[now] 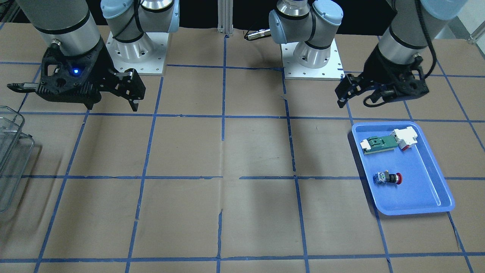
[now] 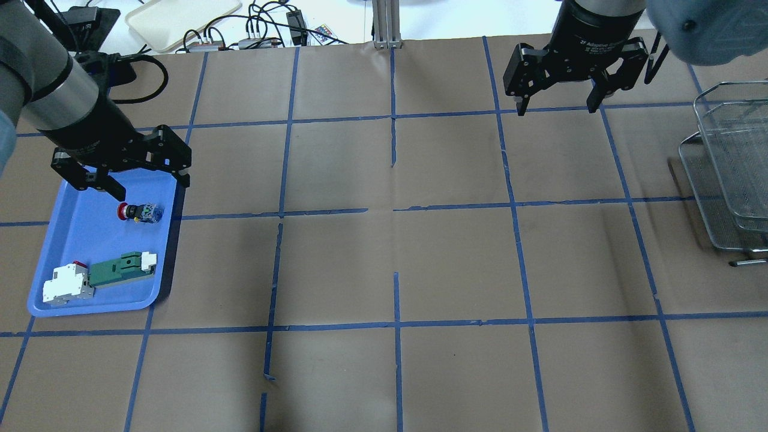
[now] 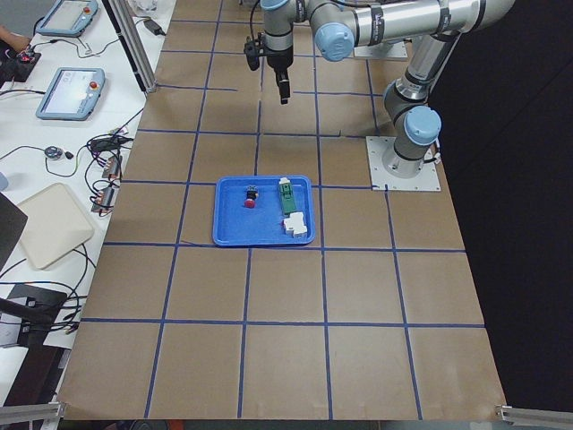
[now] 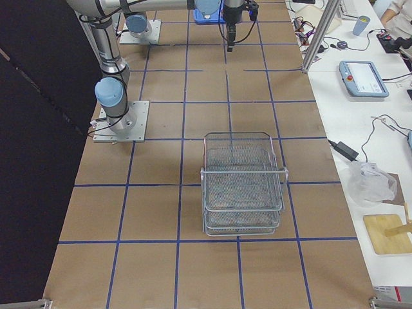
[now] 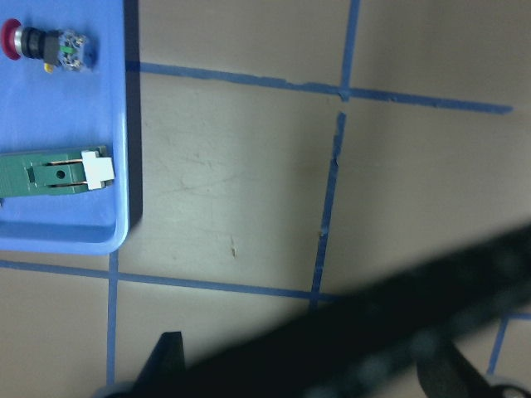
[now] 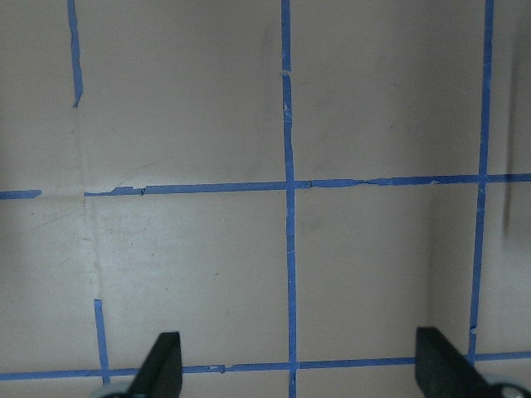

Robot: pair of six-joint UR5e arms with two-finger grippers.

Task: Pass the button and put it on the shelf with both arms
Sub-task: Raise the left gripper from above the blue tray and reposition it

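The button [image 2: 139, 212], with its red cap and blue-white rear block, lies on its side in the blue tray [image 2: 90, 246]. It also shows in the front view [image 1: 388, 178] and the left wrist view [image 5: 46, 43]. My left gripper [image 2: 154, 189] is open and empty, hovering high above the table beside the tray. It also shows in the front view [image 1: 354, 100]. My right gripper [image 2: 555, 109] is open and empty, raised over the far right of the table. The wire-mesh shelf [image 2: 729, 168] stands at the right edge and looks empty in the right exterior view [image 4: 241, 183].
A green-and-white flat module [image 2: 117, 270] and a white block with a red mark [image 2: 66, 283] lie in the tray's near end. Both arm bases [image 1: 310, 57] stand at the robot side. Brown paper with a blue tape grid covers the table [image 2: 396, 264].
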